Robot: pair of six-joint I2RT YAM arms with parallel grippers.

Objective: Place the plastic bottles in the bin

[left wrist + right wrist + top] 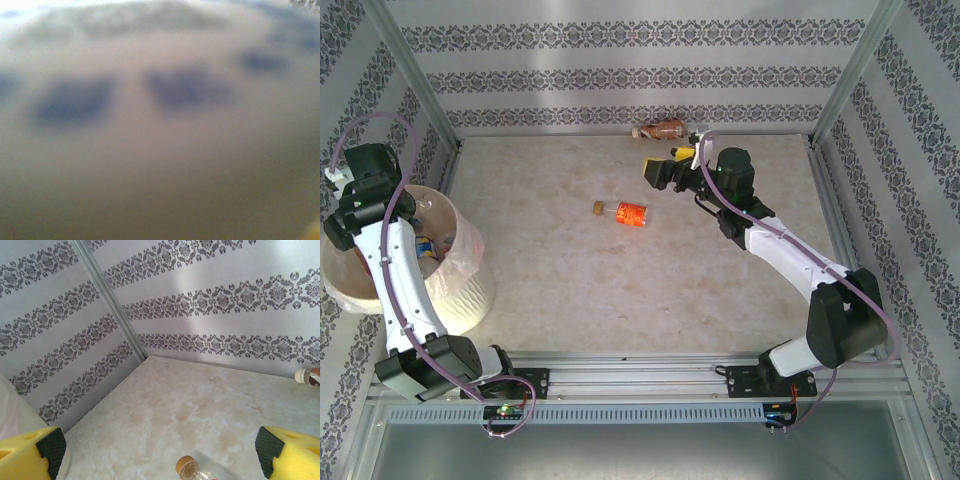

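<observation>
Several bottles (428, 243) sit in the bin (460, 290) at the table's (570, 280) left edge. Two are left out (orange-labelled bottle (630, 213) mid-table, brown bottle (665, 129) at the back edge). Right gripper (665, 162) gapes empty; left gripper: cannot tell.

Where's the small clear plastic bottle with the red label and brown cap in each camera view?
Top external: the red-labelled bottle lies mid-table, on its side.
Left wrist: too blurred to tell.
Right wrist: its brown cap and clear neck sit at the bottom edge, centre.
Shared landmark: the back-left metal corner post.
</observation>
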